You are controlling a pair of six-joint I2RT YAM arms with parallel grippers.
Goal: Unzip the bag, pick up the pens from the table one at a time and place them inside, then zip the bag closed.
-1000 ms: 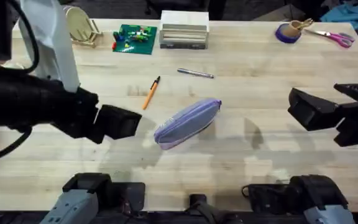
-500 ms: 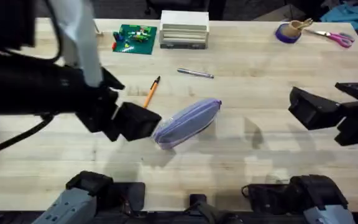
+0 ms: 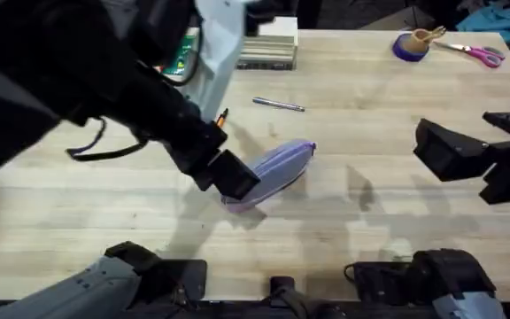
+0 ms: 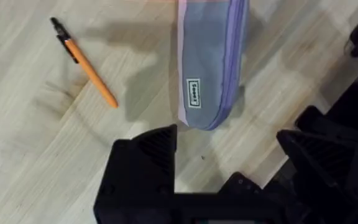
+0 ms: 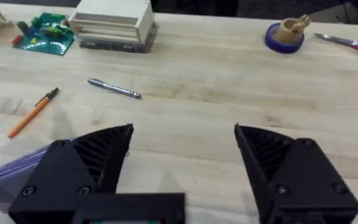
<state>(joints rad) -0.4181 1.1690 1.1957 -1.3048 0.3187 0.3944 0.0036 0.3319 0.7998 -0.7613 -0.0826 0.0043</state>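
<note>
Overhead view: left arm reaches across the table (image 3: 388, 221) w/ its gripper (image 3: 234, 177) right over the near-left end of the lavender pencil pouch (image 3: 277, 168). Pouch lies diagonal near table centre, near end to the left, far end to the right. Left wrist view shows that gripper's fingers (image 4: 148, 152) spread wide, holding nothing, w/ the pouch end (image 4: 207, 68) just beyond the gap. Probably lined up that way to pin or pinch the end so the fabric won't slide when the zip gets pulled. Zipper runs lengthwise along the pouch; looks closed, pull tab can't be made out.

Right gripper (image 3: 454, 155) hangs above the right side of the table, well apart from the pouch, jaws wide & empty per its wrist view (image 5: 185, 162). Likely parked there to leave room, ready to come in for the zipper once the left has a hold.

Orange pen (image 3: 222, 116), black tip, lies just beyond the pouch to the far left, mostly hidden under the left arm; clearer in left wrist view (image 4: 86, 65). Silvery-grey pen (image 3: 279, 105) lies farther back, about centre. Both flat on the wood, apart from each other & from the pouch, so each can be picked singly.

Pink-handled scissors (image 3: 481, 54) at the far right corner, not part of the job.

Judgement: step one, unzip, not yet begun.
</note>
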